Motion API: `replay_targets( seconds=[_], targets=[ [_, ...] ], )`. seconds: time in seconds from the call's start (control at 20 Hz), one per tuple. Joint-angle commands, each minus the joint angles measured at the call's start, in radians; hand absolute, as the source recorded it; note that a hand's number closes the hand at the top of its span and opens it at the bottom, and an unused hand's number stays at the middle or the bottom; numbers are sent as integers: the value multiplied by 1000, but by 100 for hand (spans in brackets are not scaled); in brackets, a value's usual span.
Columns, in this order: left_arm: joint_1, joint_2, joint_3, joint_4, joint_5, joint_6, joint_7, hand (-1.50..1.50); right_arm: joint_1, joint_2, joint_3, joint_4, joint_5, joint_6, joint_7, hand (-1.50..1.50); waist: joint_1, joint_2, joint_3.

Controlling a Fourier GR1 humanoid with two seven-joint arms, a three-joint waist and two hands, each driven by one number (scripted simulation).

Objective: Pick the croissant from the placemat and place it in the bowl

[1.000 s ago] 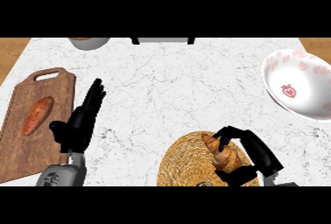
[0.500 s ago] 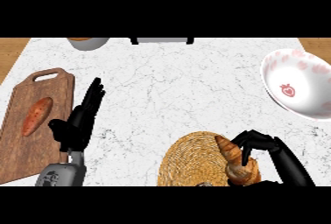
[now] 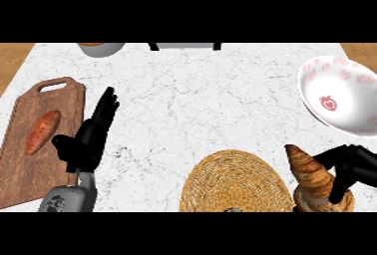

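Head view showed the right hand [image 3: 352, 172] at the lower right of the counter [image 3: 213, 99], its black fingers curled round the croissant [image 3: 310, 175]. The croissant stood nearly on end in that grasp, its pointed tip up, just beside the right edge of the woven placemat [image 3: 234, 183] rather than lying on it; whether it was clear of the counter could not be told from above. The bowl [image 3: 340, 97], white with red strawberry marks, sat at the right edge of the counter, farther from the robot than the hand and apart from it, and looked tipped so that its inside faced the view.

The left hand [image 3: 88, 137] rested open at the left, fingers straight, next to the wooden cutting board [image 3: 22, 149] that carried a sweet potato [image 3: 42, 131]. A grey dish [image 3: 101, 49] showed at the top edge.

The step in hand appeared to be the carry to the bowl. To do it well, the hand would likely need to rise enough for the croissant's lower end to pass over the bowl's near rim, travel forward along the right side, and uncurl only once the pastry hung over the bowl's middle. Because the croissant was long and held upright, letting go low inside the bowl would probably keep it from tipping out over the rim.
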State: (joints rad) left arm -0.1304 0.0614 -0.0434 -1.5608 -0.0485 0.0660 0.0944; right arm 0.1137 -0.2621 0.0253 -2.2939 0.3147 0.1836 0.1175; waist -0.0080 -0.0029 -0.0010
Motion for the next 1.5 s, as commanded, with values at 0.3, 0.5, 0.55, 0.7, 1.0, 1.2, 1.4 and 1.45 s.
replay_targets(
  seconds=[0.3,0.5,0.55,0.7,1.0,1.2,1.4,1.45],
  targets=[
    [12,2,1,5,-8,-15,-19,0,-379,-49,-97,16,15,25,413,150,13,3,1],
    [-27,-9,19,111,-3,-17,-77,0,-617,-153,-212,166,-65,68,538,150,14,5,0],
    [63,-21,-37,-35,-32,0,-22,0,-615,-147,-202,169,-46,62,558,150,19,2,0],
    [15,-29,-15,-4,-8,-4,-14,0,-618,-123,-197,356,-11,27,406,150,19,5,1],
    [7,-12,-12,-8,-20,-10,-7,0,-600,-260,-198,488,152,55,300,150,18,5,1],
    [-39,-18,2,25,-16,-5,-7,0,-667,-319,-207,715,236,7,152,150,22,7,1],
    [-34,-25,-10,31,-35,3,-17,0,-703,-343,-255,965,276,-83,2,150,28,10,2],
    [-24,5,25,23,5,-32,-10,0,-682,-346,-270,973,265,-85,-29,150,21,7,1]
  ],
)
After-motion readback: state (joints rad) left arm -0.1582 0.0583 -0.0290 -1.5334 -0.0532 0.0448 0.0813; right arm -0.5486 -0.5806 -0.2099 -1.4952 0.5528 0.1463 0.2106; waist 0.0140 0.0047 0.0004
